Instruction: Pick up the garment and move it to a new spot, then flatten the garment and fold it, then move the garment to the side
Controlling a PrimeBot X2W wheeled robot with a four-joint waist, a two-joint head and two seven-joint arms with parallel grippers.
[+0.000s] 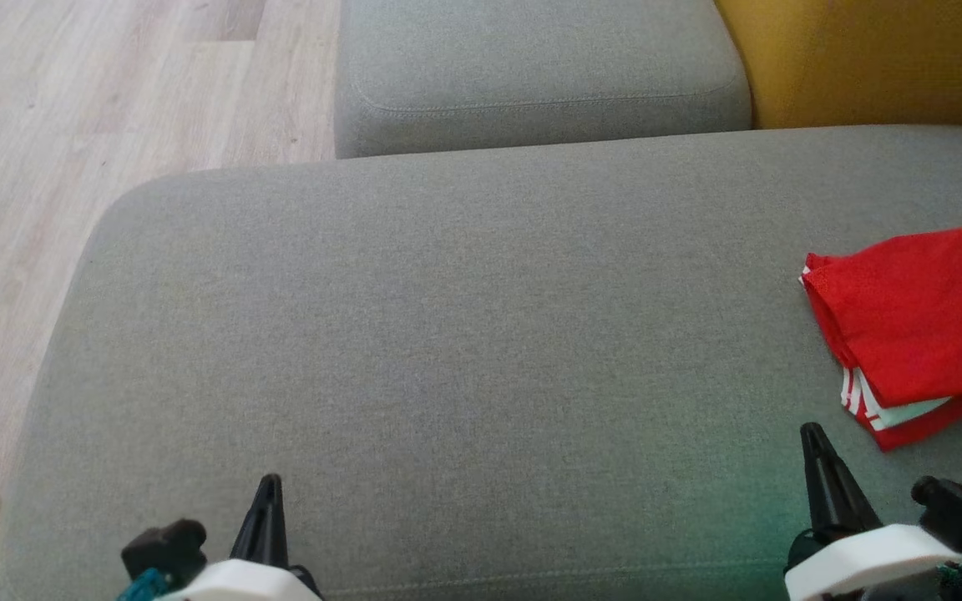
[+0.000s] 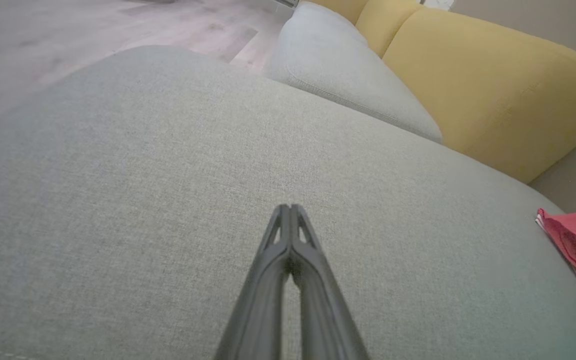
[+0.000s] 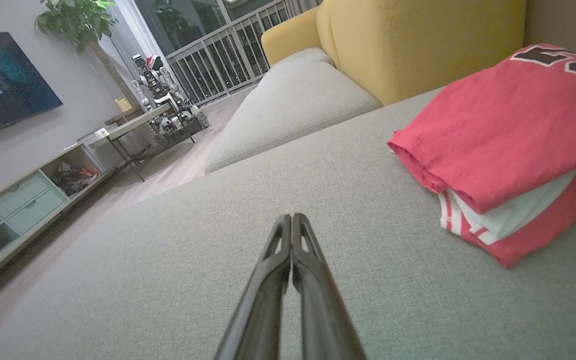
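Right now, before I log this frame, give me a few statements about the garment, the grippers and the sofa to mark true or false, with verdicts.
1. The red jersey lies folded on the grey seat cushion. True.
2. The left gripper is shut on the jersey. False: it is shut on nothing, well apart from the jersey.
3. The right gripper is shut and holds nothing. True.
4. The jersey lies at the cushion's left side. False: it lies at the right side, nearer the right gripper.
5. A yellow backrest stands beyond the cushion. True.
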